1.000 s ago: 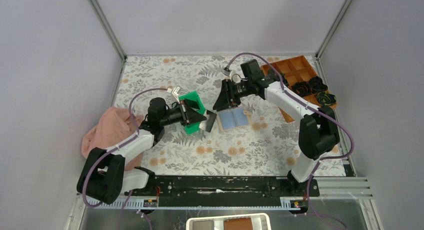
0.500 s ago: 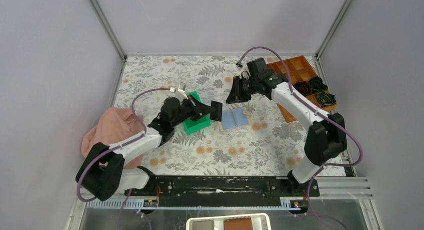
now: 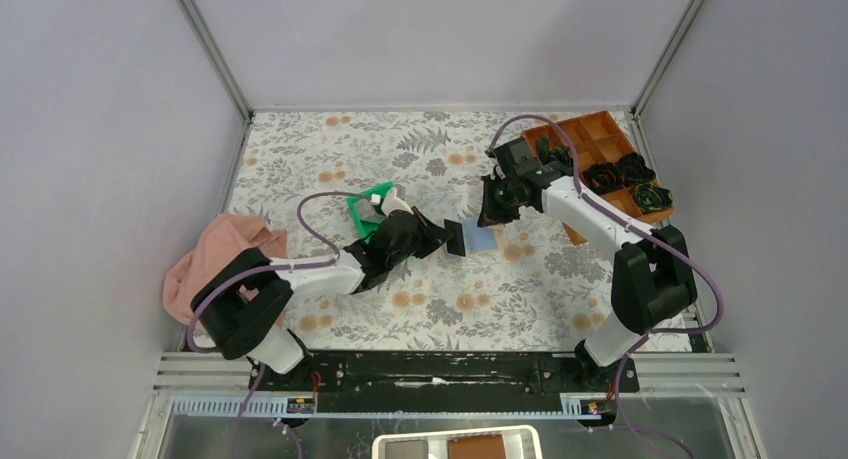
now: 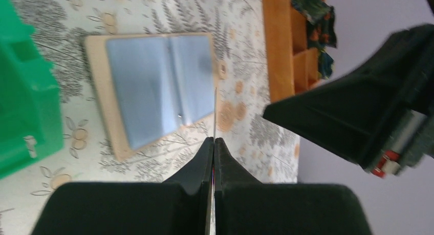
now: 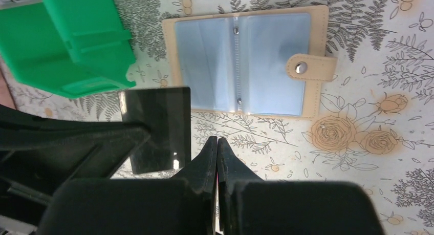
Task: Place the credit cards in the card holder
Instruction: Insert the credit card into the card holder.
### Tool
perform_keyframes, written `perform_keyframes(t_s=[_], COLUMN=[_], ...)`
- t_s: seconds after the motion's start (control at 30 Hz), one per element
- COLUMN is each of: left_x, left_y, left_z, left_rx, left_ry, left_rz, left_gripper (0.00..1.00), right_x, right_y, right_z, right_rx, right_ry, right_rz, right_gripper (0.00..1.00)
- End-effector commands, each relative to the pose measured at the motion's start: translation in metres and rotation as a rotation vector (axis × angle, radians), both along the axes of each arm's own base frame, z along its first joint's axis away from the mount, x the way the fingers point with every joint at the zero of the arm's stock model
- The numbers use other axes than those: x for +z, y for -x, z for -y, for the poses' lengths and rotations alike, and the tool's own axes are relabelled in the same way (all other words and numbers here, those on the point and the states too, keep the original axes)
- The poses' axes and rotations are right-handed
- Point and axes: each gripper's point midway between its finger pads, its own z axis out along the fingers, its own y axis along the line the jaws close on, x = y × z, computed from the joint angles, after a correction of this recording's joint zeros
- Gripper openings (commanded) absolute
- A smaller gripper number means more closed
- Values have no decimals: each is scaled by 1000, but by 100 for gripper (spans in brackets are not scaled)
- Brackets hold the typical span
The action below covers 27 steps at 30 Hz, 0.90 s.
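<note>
Right wrist view. Grips thin dark rectangular credit card in clenched left claw, just beside tan leather-like card holder lying open on floral worktop. Hovers right claw clenched, empty. Insertion step, seemingly; next calls for lining card edge with a blue-grey pocket.

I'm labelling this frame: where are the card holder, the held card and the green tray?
card holder (image 5: 204, 61), right wrist view, left blue inner page.
card (image 5: 169, 112), right wrist view, upper right of its black face.
green tray (image 5: 77, 40), right wrist view, middle of its body.
</note>
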Motion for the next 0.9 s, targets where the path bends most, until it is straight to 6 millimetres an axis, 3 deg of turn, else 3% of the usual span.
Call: perform_keyframes(t_s=[0.0, 0.23, 0.6, 0.87], left_x=[-2, -21, -19, -32], left_y=[-23, -33, -45, -44], left_z=[-4, 5, 25, 26], left_rx=[116, 131, 116, 124], left_ry=[-14, -5, 55, 51], left_rz=[39, 28, 37, 15], left_gripper=[0, 0, 0, 0], right_x=[-10, -35, -58, -72], right_y=[-7, -9, -14, -19], right_z=[9, 10, 17, 24], right_rx=[-16, -5, -4, -20], right_ry=[53, 88, 144, 159], right_rz=[18, -30, -57, -79], right_gripper=[0, 0, 0, 0])
